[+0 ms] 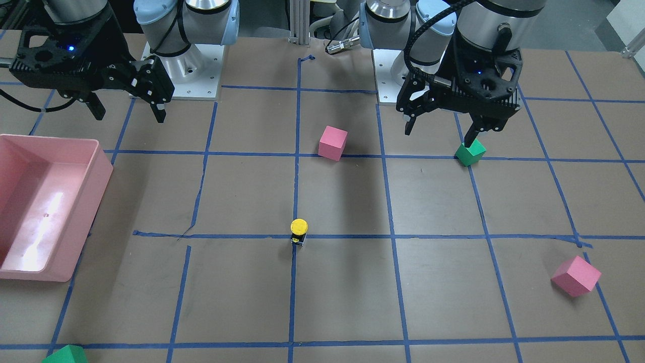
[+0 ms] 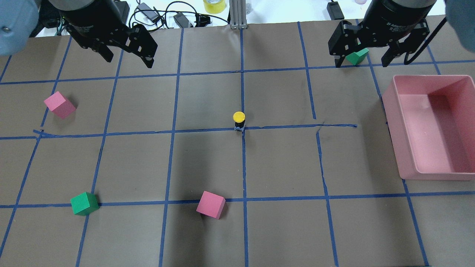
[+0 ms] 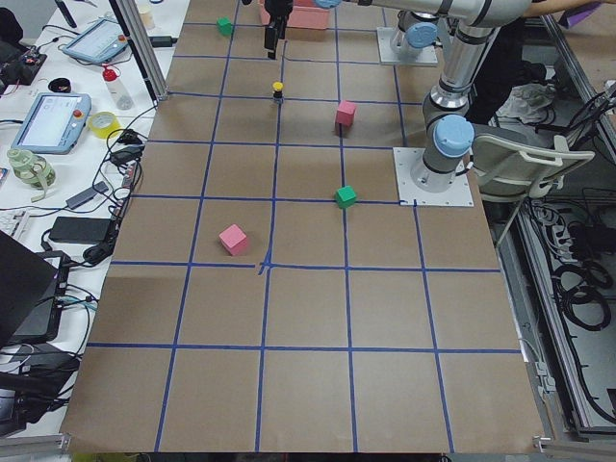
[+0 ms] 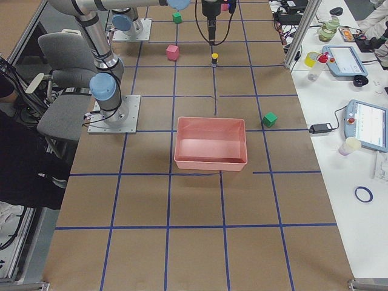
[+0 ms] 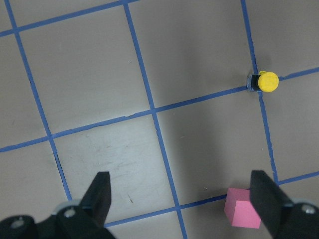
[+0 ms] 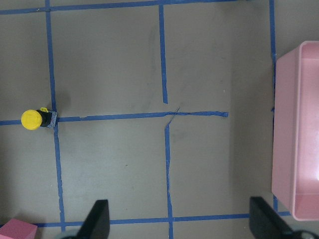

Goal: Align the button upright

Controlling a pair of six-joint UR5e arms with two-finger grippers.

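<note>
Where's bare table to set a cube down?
Widest bare patch: the table's left end, beyond the left pink and near green cubes. Also bare: the robot-side strip from the middle pink cube to the bin. Busier: left of the middle, with the left pink cube and near green cube. A far green cube sits off the bin's far corner.
</note>
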